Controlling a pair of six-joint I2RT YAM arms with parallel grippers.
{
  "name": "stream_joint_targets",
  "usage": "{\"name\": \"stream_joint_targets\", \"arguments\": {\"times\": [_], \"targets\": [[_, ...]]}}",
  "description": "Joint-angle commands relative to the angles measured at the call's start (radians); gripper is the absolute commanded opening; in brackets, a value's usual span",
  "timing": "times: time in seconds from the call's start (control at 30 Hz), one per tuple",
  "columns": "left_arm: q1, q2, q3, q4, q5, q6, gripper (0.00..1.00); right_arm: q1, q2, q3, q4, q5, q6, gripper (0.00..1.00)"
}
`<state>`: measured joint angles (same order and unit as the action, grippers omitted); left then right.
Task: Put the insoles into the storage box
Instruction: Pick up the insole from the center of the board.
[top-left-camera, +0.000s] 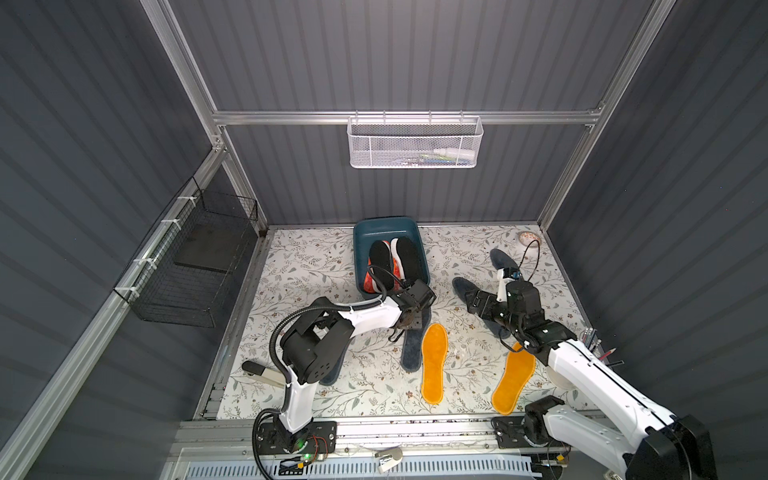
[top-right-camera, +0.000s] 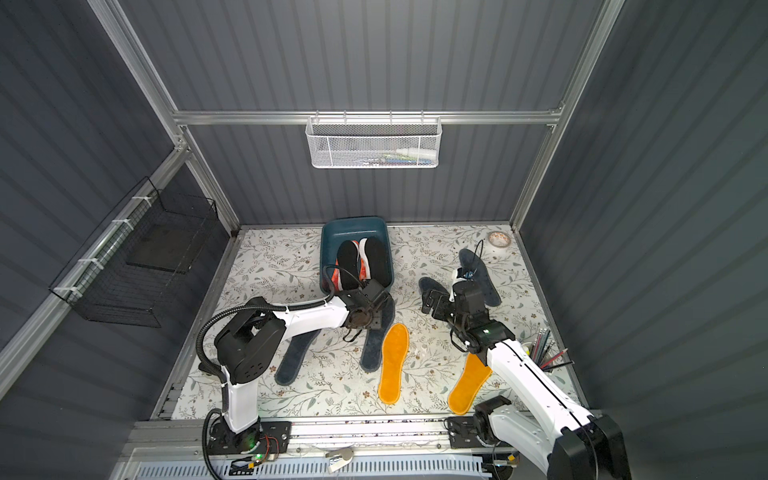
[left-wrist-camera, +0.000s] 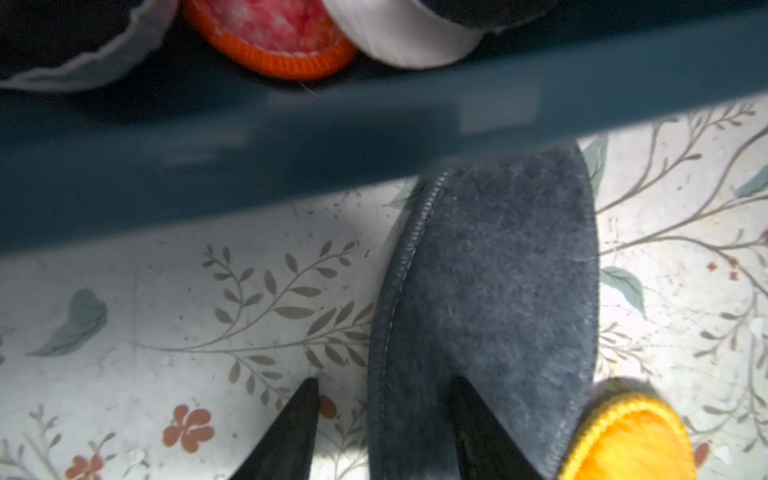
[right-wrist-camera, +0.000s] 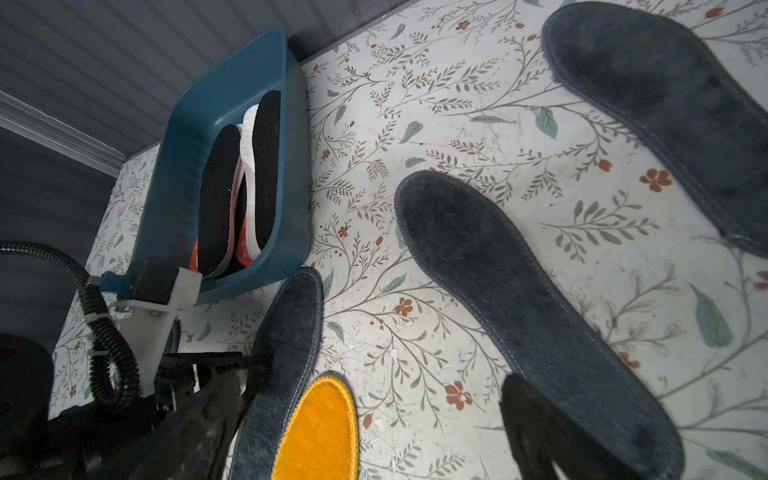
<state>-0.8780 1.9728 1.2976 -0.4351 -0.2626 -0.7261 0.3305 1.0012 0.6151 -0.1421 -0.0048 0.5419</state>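
Presently: left gripper (left-wrist-camera: 384, 401), jaws apart, astride grey insole (left-wrist-camera: 498, 291) edge by box (top-left-camera: 386, 228); right gripper (top-left-camera: 473, 301), jaws wide, over second grey insole (right-wrist-camera: 519, 291).

We see both top views lit evenly from overhead. The pale surface (top-left-camera: 316, 266) is bright, while the ribbed walls (top-left-camera: 83, 124) at 9 and 3 o'clock stay dim. Shadows are faint and soft. The frame posts (top-left-camera: 178, 54) lean outward toward the corners, a wide-lens stretch. In the left wrist view the box (left-wrist-camera: 374, 137) rim is smeared with blur, and the left fingers (left-wrist-camera: 291, 432) at 6 o'clock are dark and soft. The grey insole (left-wrist-camera: 490, 291) is sharper. The right wrist view is crisp mid-frame, with a blurred right finger (right-wrist-camera: 536, 432) at 5 o'clock.
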Motion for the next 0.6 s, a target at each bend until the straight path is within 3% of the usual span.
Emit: {"name": "stream_joint_targets", "arguments": {"times": [0.0, 0.17, 0.37, 0.47, 0.57], "targets": [[-0.007, 0.032, 0.017, -0.101, -0.024, -0.029, 0.40, -0.008, -0.017, -0.011, 0.017, -0.015, 0.000, 0.99], [-0.006, 0.034, 0.003, -0.114, -0.017, -0.041, 0.34, -0.016, -0.015, -0.020, 0.028, -0.026, 0.007, 0.99], [-0.005, 0.003, -0.015, -0.135, -0.032, -0.041, 0.15, -0.021, -0.010, -0.025, 0.035, -0.039, 0.013, 0.99], [-0.005, -0.021, -0.025, -0.144, -0.046, -0.039, 0.00, -0.022, -0.009, -0.025, 0.038, -0.041, 0.015, 0.99], [-0.004, -0.049, -0.038, -0.139, -0.047, -0.034, 0.00, -0.025, -0.009, -0.025, 0.041, -0.046, 0.018, 0.99]]}}
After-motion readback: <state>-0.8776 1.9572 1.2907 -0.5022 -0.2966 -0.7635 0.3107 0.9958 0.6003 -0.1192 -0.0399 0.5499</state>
